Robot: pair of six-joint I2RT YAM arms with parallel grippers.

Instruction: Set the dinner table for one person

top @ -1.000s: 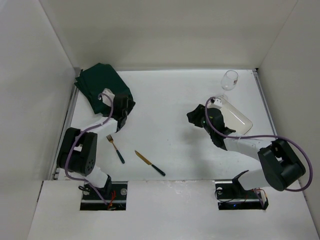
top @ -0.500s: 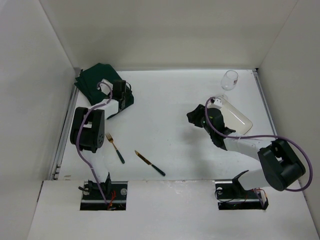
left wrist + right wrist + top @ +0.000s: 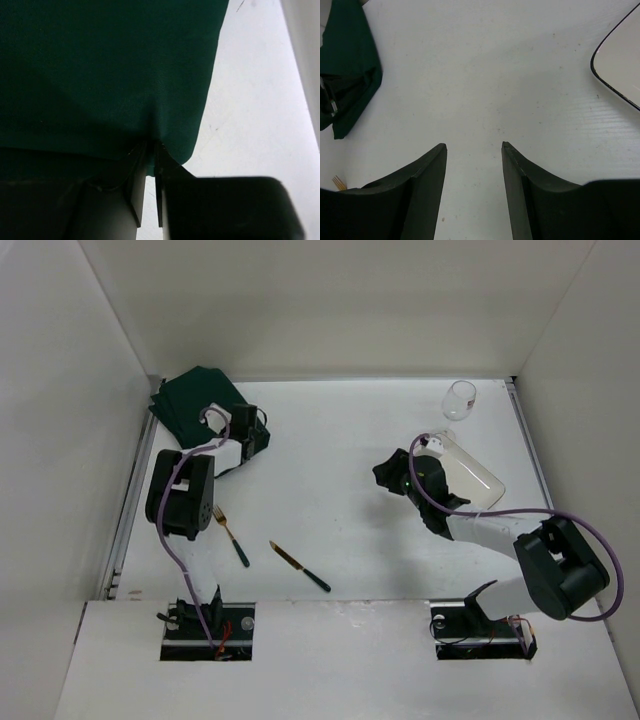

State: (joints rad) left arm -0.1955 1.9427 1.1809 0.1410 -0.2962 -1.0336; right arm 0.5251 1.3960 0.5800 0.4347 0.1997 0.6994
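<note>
The dark green cloth [image 3: 193, 400] lies folded flat at the far left corner of the dinner table [image 3: 330, 440]. My left gripper [image 3: 247, 443] sits at its near right edge, and in the left wrist view the gripper [image 3: 151, 145] is shut on a pinched fold of the cloth [image 3: 100, 75]. My right gripper [image 3: 386, 476] hovers open over bare table just left of the white plate [image 3: 472, 476]; nothing lies between its fingers [image 3: 432, 165]. A fork [image 3: 230, 536] and a knife [image 3: 299, 566] lie near the front left. A wine glass [image 3: 459, 400] stands at the far right.
White walls close in the table on the left, back and right. The plate's dark-rimmed edge [image 3: 615, 75] shows at the right of the right wrist view, and the cloth [image 3: 347, 75] and the fork tines [image 3: 339, 182] at its left.
My left gripper moved away from me to the cloth's edge and closed on it. The right arm stayed still.
</note>
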